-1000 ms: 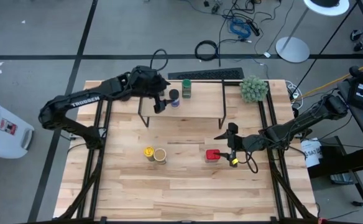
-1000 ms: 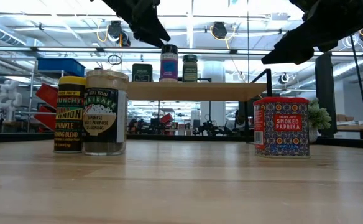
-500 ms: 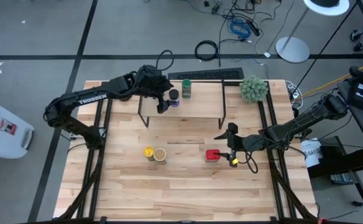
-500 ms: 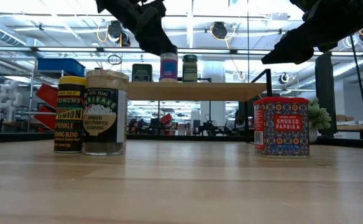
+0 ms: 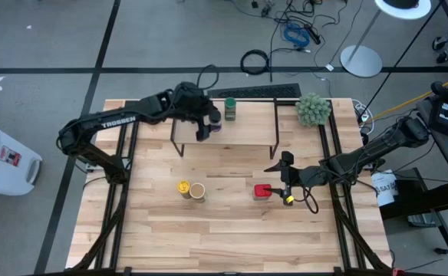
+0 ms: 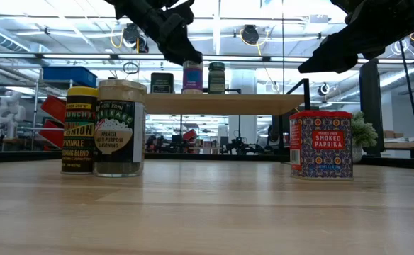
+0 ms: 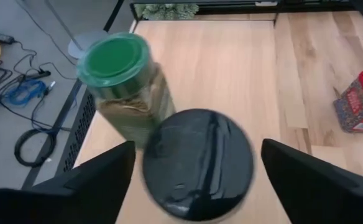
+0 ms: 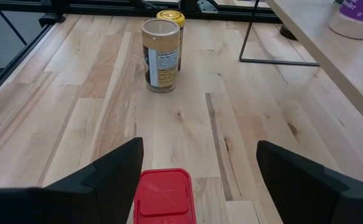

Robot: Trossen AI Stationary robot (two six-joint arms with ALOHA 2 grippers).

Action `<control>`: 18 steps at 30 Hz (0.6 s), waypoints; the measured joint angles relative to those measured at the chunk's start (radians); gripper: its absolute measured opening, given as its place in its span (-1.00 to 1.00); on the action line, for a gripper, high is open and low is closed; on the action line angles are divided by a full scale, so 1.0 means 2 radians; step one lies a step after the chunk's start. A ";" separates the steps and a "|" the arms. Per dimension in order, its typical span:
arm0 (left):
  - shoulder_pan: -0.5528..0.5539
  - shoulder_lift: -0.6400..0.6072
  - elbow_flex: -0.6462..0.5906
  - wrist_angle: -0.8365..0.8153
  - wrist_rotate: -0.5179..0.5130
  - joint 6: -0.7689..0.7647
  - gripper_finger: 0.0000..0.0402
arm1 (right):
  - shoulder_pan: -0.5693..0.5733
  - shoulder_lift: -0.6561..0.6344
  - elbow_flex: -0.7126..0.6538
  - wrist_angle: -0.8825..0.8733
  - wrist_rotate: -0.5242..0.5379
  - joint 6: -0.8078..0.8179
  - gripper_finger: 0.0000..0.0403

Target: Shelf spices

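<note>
Left gripper (image 5: 202, 129) sits upper centre of the high view, over the shelf (image 5: 243, 133), jaws spread wide around the black-lidded jar (image 7: 199, 163), one on each side, gaps visible, not clamped. That jar stands on the shelf board just beside the green-lidded jar (image 5: 230, 109). Dark boxy tin (image 6: 161, 82) also on the shelf, left of those two in the low view.

Right gripper (image 5: 287, 188) at centre-right of the high view, jaws wide and empty, hanging over the red square tin (image 5: 263, 191), which stands on the surface (image 5: 224, 230).

Yellow-lidded jar (image 5: 183, 187) and tan-lidded jar (image 5: 198, 192) stand touching, lower-centre-left on the surface, well apart from the shelf.
</note>
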 joint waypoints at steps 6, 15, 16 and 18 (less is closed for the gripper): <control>-0.009 0.000 0.000 -0.001 0.000 0.000 0.50 | 0.000 0.000 0.000 0.000 0.000 0.000 0.50; -0.013 0.000 0.000 -0.001 0.000 0.000 0.27 | 0.000 0.000 0.000 0.000 0.000 0.000 0.50; -0.013 0.000 0.000 -0.001 0.000 0.000 0.25 | 0.000 0.000 0.000 0.000 0.000 0.000 0.50; -0.014 0.000 0.000 -0.001 0.000 0.000 0.21 | 0.000 0.000 0.000 0.000 0.000 0.000 0.50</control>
